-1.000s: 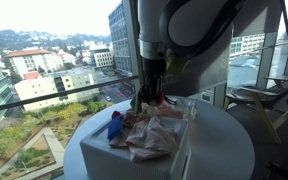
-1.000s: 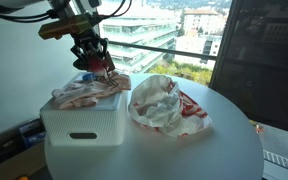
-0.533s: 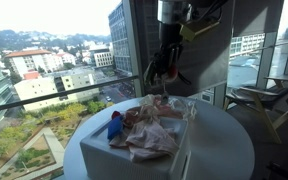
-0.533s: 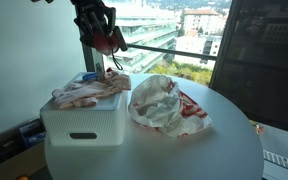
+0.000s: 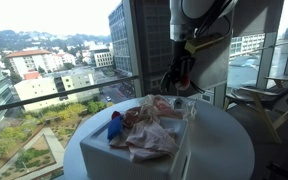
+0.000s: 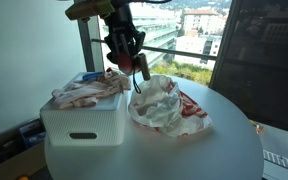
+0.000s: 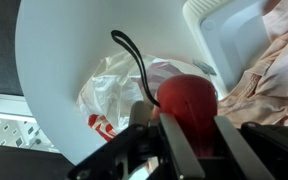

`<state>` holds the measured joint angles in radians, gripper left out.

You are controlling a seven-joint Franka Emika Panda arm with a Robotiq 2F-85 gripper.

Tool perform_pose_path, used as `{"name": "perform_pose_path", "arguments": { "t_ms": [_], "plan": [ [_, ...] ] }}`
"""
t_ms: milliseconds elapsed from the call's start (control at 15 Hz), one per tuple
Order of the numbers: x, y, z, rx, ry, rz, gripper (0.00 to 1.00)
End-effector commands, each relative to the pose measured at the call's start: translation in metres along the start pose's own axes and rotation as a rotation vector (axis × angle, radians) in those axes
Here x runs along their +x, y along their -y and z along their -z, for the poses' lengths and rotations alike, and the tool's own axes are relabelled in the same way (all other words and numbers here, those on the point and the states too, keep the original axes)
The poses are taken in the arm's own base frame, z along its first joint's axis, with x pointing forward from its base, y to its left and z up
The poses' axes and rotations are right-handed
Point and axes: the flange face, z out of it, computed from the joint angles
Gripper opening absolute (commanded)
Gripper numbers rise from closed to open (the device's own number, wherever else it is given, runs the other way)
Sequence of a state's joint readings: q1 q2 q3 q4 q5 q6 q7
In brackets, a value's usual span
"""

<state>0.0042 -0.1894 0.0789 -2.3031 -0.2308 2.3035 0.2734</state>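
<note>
Red and rounded, a small object (image 6: 141, 66) is clenched between the jaws and held in the air, clear of the round white worktop (image 6: 199, 150). The wrist view shows this red object (image 7: 189, 98) wedged between the two dark fingers (image 7: 142, 113), with a thin black cord (image 7: 134, 60) curling out from it in a loop; what the thing itself is cannot be told. In an exterior view it hangs above the far left edge of a crumpled white plastic bag (image 6: 166, 105) with red print. The bag lies on the worktop just beside a white bin (image 6: 82, 128). From the wrist, the bag (image 7: 109, 90) lies directly under the grip, and a corner of the bin (image 7: 219, 22) shows off to one side. The bin is heaped with pinkish cloth (image 6: 84, 92) that spills over its rim; the same cloth (image 5: 152, 132) shows in both exterior views. A blue item (image 5: 115, 124) stands among it at one end of the bin. The robot arm (image 5: 199, 25) comes down from above, and the wrist is tilted over the far side of the bin from that camera. Behind the worktop a tall window looks out on city buildings (image 5: 49, 70) and trees below.
</note>
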Motion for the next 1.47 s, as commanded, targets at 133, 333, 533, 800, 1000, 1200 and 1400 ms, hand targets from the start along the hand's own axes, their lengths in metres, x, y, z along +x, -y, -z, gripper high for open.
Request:
{"name": "perform_pose_path", "arguments": {
  "t_ms": [133, 333, 533, 800, 1000, 1200, 1400],
  "plan": [
    [0.049, 0.003, -0.041, 0.024, 0.045, -0.022, 0.06],
    [0.072, 0.012, -0.059, 0.031, 0.034, 0.007, 0.07],
    [0.093, 0.019, -0.082, 0.052, 0.034, 0.018, 0.07],
    [0.112, 0.017, -0.129, 0.101, 0.059, 0.029, 0.08],
    [0.121, 0.015, -0.165, 0.131, 0.078, 0.038, 0.08],
    [0.132, 0.011, -0.197, 0.120, 0.070, 0.051, 0.08],
    [0.143, 0.000, -0.225, 0.088, 0.054, 0.053, 0.08]
  ]
}}
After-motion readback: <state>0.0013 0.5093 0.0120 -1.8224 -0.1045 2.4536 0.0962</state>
